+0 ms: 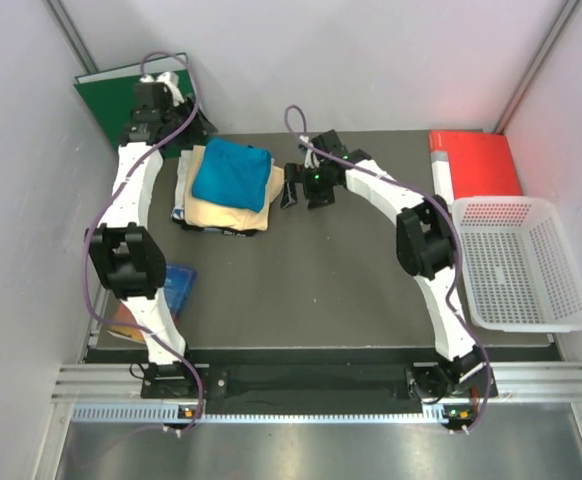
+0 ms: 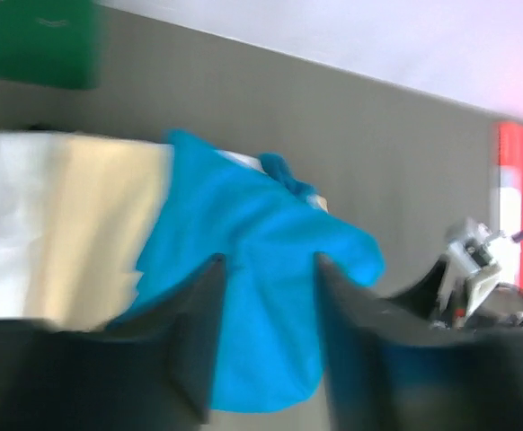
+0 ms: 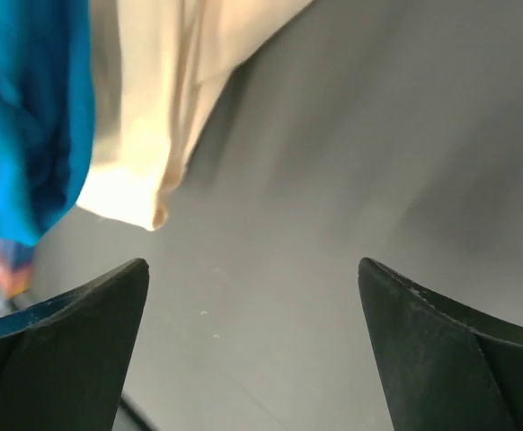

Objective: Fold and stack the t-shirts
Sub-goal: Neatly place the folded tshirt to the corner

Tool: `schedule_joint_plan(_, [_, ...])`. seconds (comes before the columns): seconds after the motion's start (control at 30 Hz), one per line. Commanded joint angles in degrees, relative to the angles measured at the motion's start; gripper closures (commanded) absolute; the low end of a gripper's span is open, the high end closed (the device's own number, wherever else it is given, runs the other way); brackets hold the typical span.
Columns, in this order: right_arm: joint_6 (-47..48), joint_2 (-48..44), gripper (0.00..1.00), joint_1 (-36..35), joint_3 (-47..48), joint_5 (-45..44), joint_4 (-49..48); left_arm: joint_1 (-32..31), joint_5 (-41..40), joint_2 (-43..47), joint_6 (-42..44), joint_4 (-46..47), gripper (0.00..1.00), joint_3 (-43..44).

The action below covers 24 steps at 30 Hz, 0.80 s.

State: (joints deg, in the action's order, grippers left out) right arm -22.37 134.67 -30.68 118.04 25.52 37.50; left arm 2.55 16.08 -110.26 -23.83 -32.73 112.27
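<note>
Closest to the lens, on the right wrist: two dark fingers of the right gripper [image 3: 252, 269], spread wide. Holds nothing; only bare grey table [image 3: 351, 135] between the fingers. Hangs just beside the right edge of the stack, clear of the cloth.

Toward the far left of the table: the t-shirts, both folded, one on the other. Teal-blue shirt [image 1: 231, 172] on top, lying inside the outline of the pale yellow-orange shirt [image 1: 226, 215], which sticks out along the near and right sides. Sits in turn on some darker and white layers, too small to tell apart.

At the stack's far left corner, next to the green binder [image 1: 106, 100]: the left gripper [image 2: 269, 262]. Stands parted, with teal cloth showing beyond the gap; pinches nothing, as far as the blurred wrist view tells.

Off to the right: red folder [image 1: 481, 165] at the far edge, white basket [image 1: 521, 262] just nearer.
</note>
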Motion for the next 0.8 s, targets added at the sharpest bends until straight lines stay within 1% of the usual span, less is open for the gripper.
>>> schedule_joint_plan(0.0, [5.6,-10.3,0.00,2.7,0.1,-12.8,-2.2,-2.4,11.7,-3.4,-2.0,4.0,1.00,2.8])
schedule_joint_plan(0.03, [5.3,-10.6,0.01,3.1,0.0,-14.0,-2.4,-4.5,13.4,-4.3,-3.2,5.0,1.00,2.8])
schedule_joint_plan(0.07, [5.1,-11.0,0.00,3.4,-0.3,-14.4,-2.6,-5.0,19.4,-6.2,-5.9,6.0,1.00,2.4])
schedule_joint_plan(0.1, [5.0,-11.1,0.00,4.2,-0.3,-14.7,-2.8,-5.4,22.0,-7.0,-7.8,7.3,1.00,1.8])
schedule_joint_plan(0.13, [4.7,-11.1,0.00,4.6,-0.3,-15.1,-2.7,-6.2,25.9,-7.9,-10.2,12.5,1.00,0.6])
schedule_joint_plan(0.17, [4.6,-11.0,0.00,5.0,-0.5,-15.1,-2.9,-6.6,30.1,-9.5,-14.4,14.6,1.00,-1.4])
schedule_joint_plan(0.23, [4.4,-10.8,0.00,5.9,-0.6,-15.1,-2.8,-7.5,33.2,-10.5,-18.0,19.3,1.00,-3.9])
schedule_joint_plan(0.3, [4.4,-10.8,0.00,6.4,-1.0,-15.1,-2.5,-7.7,35.3,-10.9,-23.2,27.0,1.00,-8.1])
schedule_joint_plan(0.33, [4.3,-11.1,0.00,6.6,-1.4,-15.1,-2.6,-7.6,36.0,-11.1,-25.7,30.6,1.00,-10.0])
schedule_joint_plan(0.37, [4.2,-11.5,0.00,6.9,-2.5,-15.1,-3.0,-7.4,36.7,-11.6,-30.2,37.0,1.00,-13.2])
schedule_joint_plan(0.43, [3.9,-12.1,0.00,7.1,-3.6,-14.7,-3.7,-6.9,37.9,-12.6,-33.3,41.0,1.00,-16.7])
schedule_joint_plan(0.47, [3.7,-12.8,0.00,7.2,-4.8,-14.8,-4.3,-6.7,37.8,-12.9,-34.8,43.9,1.00,-17.9])
schedule_joint_plan(0.57, [3.4,-13.4,0.00,7.6,-6.4,-14.0,-4.7,-4.9,36.7,-13.9,-37.9,48.7,1.00,-23.4])
schedule_joint_plan(0.6, [3.5,-13.5,0.00,7.6,-6.7,-13.9,-4.7,-4.3,36.1,-14.0,-37.9,49.6,1.00,-24.5])
schedule_joint_plan(0.67, [3.5,-13.9,0.01,7.7,-7.5,-13.7,-4.8,-3.0,33.9,-15.0,-35.9,48.4,1.00,-26.2])
schedule_joint_plan(0.7, [3.5,-14.1,0.00,7.7,-7.7,-13.5,-4.7,-0.5,33.5,-15.2,-34.8,46.2,1.00,-26.4])
schedule_joint_plan(0.73, [3.5,-14.3,0.00,7.7,-8.3,-13.4,-4.9,0.3,32.1,-15.7,-33.4,44.6,1.00,-26.2])
schedule_joint_plan(0.77, [3.6,-14.3,0.00,7.9,-8.3,-13.2,-5.0,0.9,31.2,-16.0,-29.4,41.9,1.00,-25.8])
